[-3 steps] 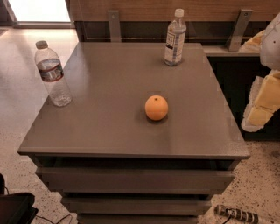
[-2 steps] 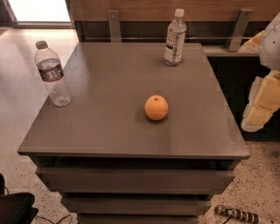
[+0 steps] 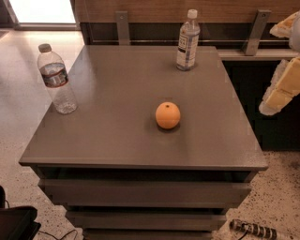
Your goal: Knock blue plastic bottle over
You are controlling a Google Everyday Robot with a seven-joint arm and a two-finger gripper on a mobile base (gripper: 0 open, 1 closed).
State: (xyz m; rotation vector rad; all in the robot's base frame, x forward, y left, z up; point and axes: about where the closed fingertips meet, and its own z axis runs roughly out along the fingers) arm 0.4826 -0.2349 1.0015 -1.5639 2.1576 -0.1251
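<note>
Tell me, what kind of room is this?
Probably an office or break area: a grey table on speckled floor, a wood-panelled wall behind, with the blue plastic bottle and an orange on it. The gripper hangs at the right edge.

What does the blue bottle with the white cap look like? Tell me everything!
The blue plastic bottle is slim, clear, bluish, with a white cap and a tall white-blue label with dark print. It stands upright near the far edge of the table, touching only its top. The gripper hangs off to the right, apart from it.

Label print on blue plastic bottle (image 3: pixel 187 44) illegible; gripper (image 3: pixel 280 90) at right edge.
</note>
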